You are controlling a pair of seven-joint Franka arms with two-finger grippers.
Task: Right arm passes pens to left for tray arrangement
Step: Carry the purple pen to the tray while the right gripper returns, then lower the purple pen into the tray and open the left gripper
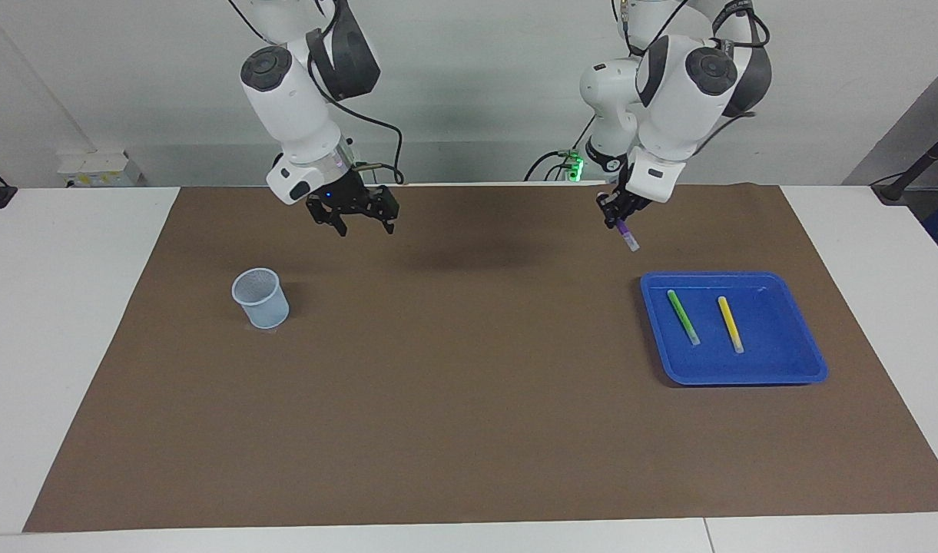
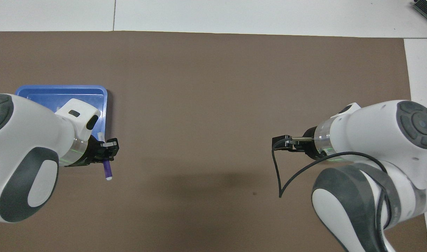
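Observation:
My left gripper (image 1: 621, 218) is shut on the purple pen (image 1: 627, 233) and holds it in the air over the brown mat, beside the blue tray's (image 1: 776, 338) corner nearest the robots. The pen is nearly level, pale tip away from the robots. It also shows in the overhead view (image 2: 107, 170) under the left gripper (image 2: 107, 149). The green pen (image 1: 682, 316) and the yellow pen (image 1: 730, 323) lie side by side in the tray. In the overhead view the left arm hides them and most of the tray (image 2: 42, 95). My right gripper (image 1: 351, 218) is open and empty over the mat; it also shows in the overhead view (image 2: 286, 142).
A small translucent pale-blue cup (image 1: 260, 298) stands on the brown mat (image 1: 469, 369) toward the right arm's end, a little farther from the robots than the right gripper. A black cable (image 2: 278, 175) loops from the right wrist.

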